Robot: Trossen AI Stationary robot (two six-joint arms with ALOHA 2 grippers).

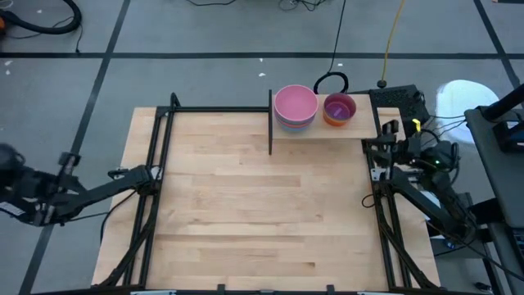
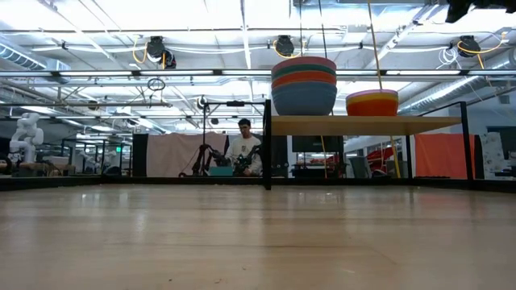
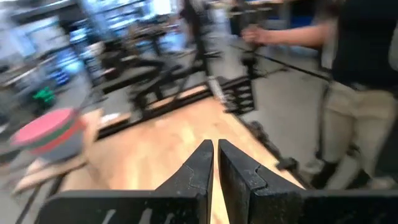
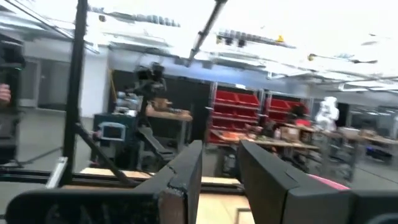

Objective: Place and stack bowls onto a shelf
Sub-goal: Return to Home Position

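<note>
**Sitting on the shelf: two bowl stacks, both arms out at the table's sides**

The shelf (image 1: 364, 135) stood along the far edge of the tabletop (image 1: 262, 213), toward its far right corner. Two stacks of bowls rested on it, just beside each other and close to the shelf's far edge. The large stack (image 1: 295, 106) sat near the shelf's left end. In the low view it read pink on top, then teal, then red-orange, with blue at the bottom. The small stack (image 1: 339, 109) sat about midway along the shelf, a purple bowl uppermost and an orange one under it.

The left gripper (image 3: 215, 146) hung at the left edge of the tabletop, its fingers pressed almost together with only a sliver of wood showing between them. The right gripper (image 4: 221, 144) was at the right edge of the tabletop, near the shelf's right end, its fingers spread with a clear gap and nothing between them.

A person (image 2: 244, 149) sat in the room well behind the table.
</note>
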